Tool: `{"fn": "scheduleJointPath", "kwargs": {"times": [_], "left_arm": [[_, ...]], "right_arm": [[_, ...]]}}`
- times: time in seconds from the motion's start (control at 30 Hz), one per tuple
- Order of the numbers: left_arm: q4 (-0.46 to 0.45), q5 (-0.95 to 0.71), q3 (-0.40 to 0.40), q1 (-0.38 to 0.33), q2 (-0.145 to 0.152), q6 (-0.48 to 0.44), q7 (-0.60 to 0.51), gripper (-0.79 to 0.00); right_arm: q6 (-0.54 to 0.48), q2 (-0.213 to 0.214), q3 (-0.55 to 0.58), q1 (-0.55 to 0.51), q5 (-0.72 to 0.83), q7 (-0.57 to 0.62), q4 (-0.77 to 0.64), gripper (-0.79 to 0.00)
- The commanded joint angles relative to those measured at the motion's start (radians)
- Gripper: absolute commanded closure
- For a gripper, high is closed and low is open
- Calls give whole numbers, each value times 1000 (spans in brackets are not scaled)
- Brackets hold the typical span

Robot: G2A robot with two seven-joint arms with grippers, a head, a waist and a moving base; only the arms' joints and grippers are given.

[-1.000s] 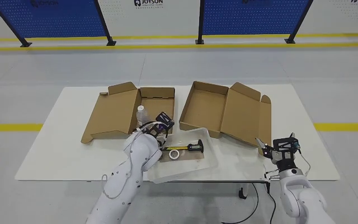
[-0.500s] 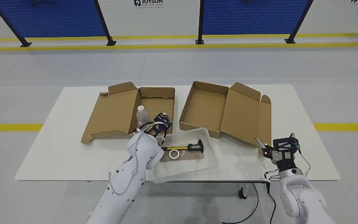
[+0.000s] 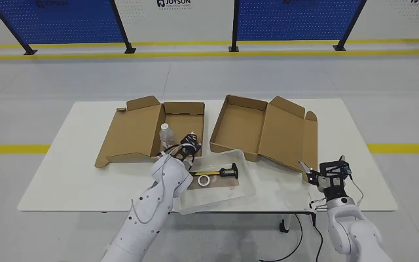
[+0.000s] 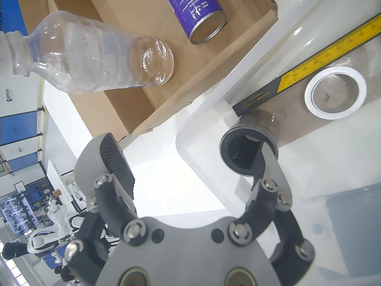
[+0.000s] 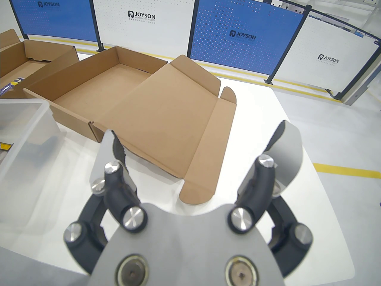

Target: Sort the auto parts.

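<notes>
Well, from above we have two open cardboard boxes on the table point(image 3: 78, 170). The left box point(image 3: 183, 110) holds a clear bottle point(image 3: 165, 133), the right box point(image 3: 239, 124) has nothing in it, and the clear tray point(image 3: 222, 196) sits just in front of both. A yellow ruler point(image 3: 216, 173) and a white ring point(image 3: 204, 180) lie in the tray. The left gripper point(image 3: 188, 145) hovers at the tray corner nearest the left box.

On to the left wrist: its jaws are spread wide, gripping nothing. One finger overlaps the mouth of a dark metal sleeve point(image 4: 253, 120) lying in the tray corner beside the ruler's end; we can't tell if it touches. A purple spray can point(image 4: 193, 4) lies in the left box near the bottle.

Over to the right wrist: the right gripper point(image 5: 196, 129) hangs open and empty past the right box's flap.

So we'd call it partly done: two items boxed, three waiting in the tray, the sleeve likely next.
</notes>
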Motion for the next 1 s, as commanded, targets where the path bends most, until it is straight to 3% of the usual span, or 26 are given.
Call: {"fn": "scheduleJointPath", "kwargs": {"times": [0.0, 0.43, 0.97], "left_arm": [[8, -7, 0, -5, -1, -9, -6, -785], [30, -66, 12, -34, -7, -66, -36, -785], [26, -132, 14, -48, -11, -73, -64, -785]], "right_arm": [[0, 0, 0, 0, 0, 0, 0, -785], [0, 0, 0, 0, 0, 0, 0, -785], [0, 0, 0, 0, 0, 0, 0, -785]]}}
